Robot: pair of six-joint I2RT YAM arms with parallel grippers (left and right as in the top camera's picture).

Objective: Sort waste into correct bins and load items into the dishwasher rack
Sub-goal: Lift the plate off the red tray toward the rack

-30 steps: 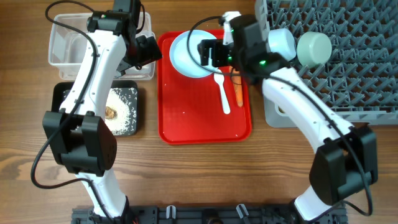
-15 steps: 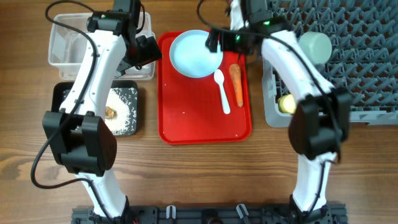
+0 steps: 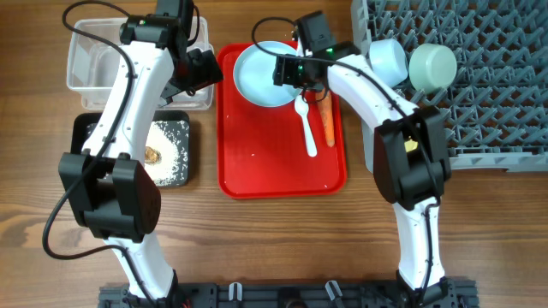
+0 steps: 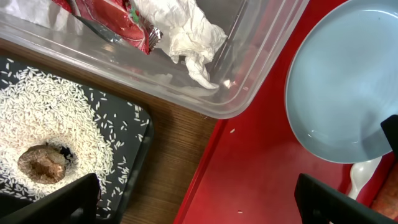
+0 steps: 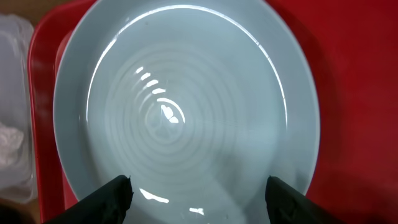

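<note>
The right gripper (image 5: 199,202) holds its jaws apart over the plate (image 5: 186,106), whose near rim is cut off. The left gripper (image 4: 199,208) hangs wide open and empty, between the tub (image 4: 155,87) and the red tray (image 3: 282,162). The tray's front half is mostly bare. A spoon (image 3: 308,133) and a carrot (image 3: 328,124) lie just right of the plate.

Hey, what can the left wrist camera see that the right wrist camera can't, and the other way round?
Only the left wrist view: the black tray holding white rice and a brown lump, the crumpled napkin and red wrapper inside the clear tub, and a bit of the white spoon. Only the right wrist view: nearly the whole face of the light blue plate, with the right gripper spread open at its lower edge. Both: the plate on the red tray, plus part of the tub.
</note>
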